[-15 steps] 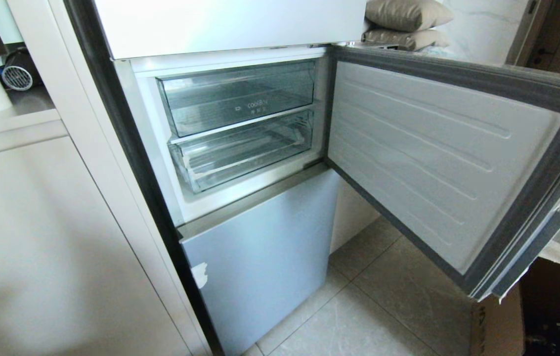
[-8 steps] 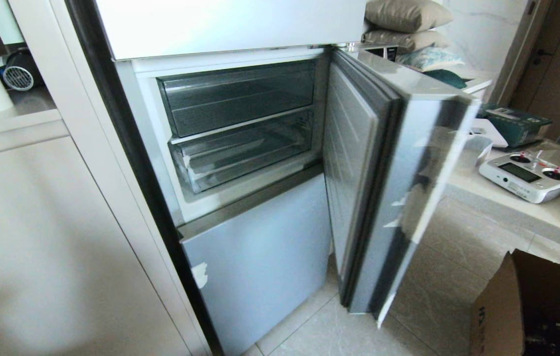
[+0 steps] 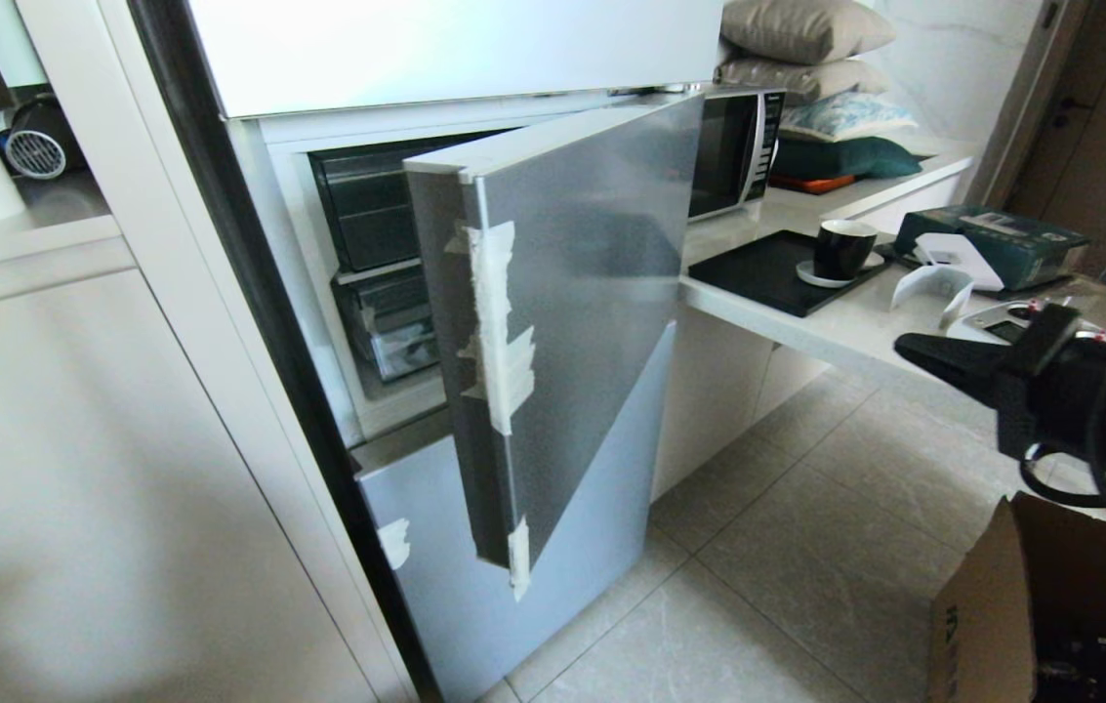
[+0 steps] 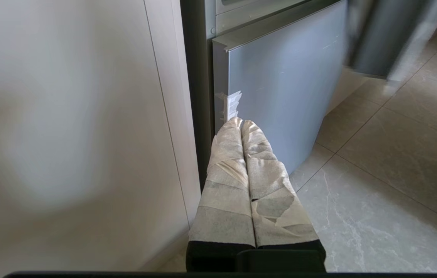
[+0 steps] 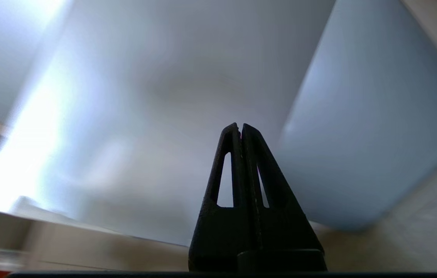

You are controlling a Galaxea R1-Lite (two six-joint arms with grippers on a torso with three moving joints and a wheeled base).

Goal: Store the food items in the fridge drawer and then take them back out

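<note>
Grey fridge door (image 3: 572, 322) hangs half shut, so the right gripper (image 3: 909, 347), fingers pressed together and empty, should push gently.

Grey tiled floor (image 3: 806, 547), white counter (image 3: 836, 322) with microwave (image 3: 733, 151).

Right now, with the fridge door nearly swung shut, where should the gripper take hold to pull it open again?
Grip the fridge door on its taped free edge, coming from the robot's left. That edge stands clear of the cabinet, and the hinge is on the far side by the microwave.
</note>
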